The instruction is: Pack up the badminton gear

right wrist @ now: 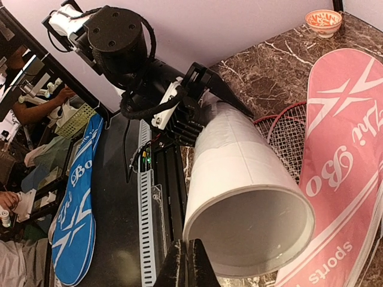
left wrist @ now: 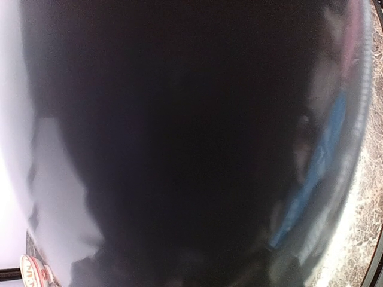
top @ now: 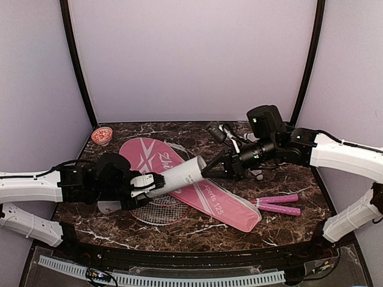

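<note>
My left gripper (top: pixel 149 182) is shut on the long white tube (top: pixel 179 176), holding it tilted above the table with the open mouth (right wrist: pixel 251 227) toward the right arm. The left wrist view is almost wholly dark, blocked at close range. My right gripper (right wrist: pixel 188 258) is shut, its tips right at the lower rim of the tube's mouth; whether they pinch the wall I cannot tell. The pink bag (top: pixel 209 197) lies flat under the tube. Red racket heads (top: pixel 157 210) poke out beneath it, and pink handles (top: pixel 278 204) lie to its right. The red bowl (top: pixel 102 136) sits at the back left.
White shuttlecocks lie at the back behind the right arm. Purple walls close in the back and both sides. A black rail with a slotted white strip (top: pixel 179 278) runs along the near edge.
</note>
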Controlling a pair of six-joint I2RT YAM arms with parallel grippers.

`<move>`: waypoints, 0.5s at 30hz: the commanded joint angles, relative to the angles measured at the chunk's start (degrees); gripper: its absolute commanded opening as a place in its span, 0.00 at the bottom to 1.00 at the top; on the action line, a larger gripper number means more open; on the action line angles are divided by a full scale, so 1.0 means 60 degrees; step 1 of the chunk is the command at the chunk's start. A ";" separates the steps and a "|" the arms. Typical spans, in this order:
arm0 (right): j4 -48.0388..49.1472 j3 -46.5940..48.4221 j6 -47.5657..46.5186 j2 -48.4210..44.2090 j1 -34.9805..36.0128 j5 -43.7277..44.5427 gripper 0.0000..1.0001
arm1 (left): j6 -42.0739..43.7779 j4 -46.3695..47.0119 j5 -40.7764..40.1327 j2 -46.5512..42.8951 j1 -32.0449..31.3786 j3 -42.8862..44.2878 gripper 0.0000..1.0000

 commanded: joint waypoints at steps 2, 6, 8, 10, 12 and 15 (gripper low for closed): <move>0.0198 0.0211 -0.0033 -0.0297 0.0030 0.0022 0.00 | 0.0114 0.0150 -0.0107 -0.0234 -0.0068 -0.0132 0.42; 0.0280 0.0087 0.0021 -0.0564 -0.0100 -0.0181 0.00 | 0.0127 0.0148 -0.0164 -0.0307 -0.0068 -0.0216 0.42; 0.0336 -0.0005 0.0074 -0.0696 -0.0212 -0.0274 0.00 | 0.0118 0.0127 -0.0209 -0.0344 -0.0068 -0.0263 0.41; 0.0318 -0.0057 0.0081 -0.0854 -0.0390 -0.0347 0.00 | 0.0114 0.0086 -0.0251 -0.0399 -0.0068 -0.0306 0.41; 0.0323 -0.0130 0.0137 -0.1042 -0.0614 -0.0416 0.00 | 0.0094 0.0078 -0.0251 -0.0452 -0.0068 -0.0345 0.41; 0.0293 -0.0309 0.0207 -0.1235 -0.0923 -0.0498 0.00 | 0.0058 0.0066 -0.0172 -0.0477 -0.0068 -0.0340 0.41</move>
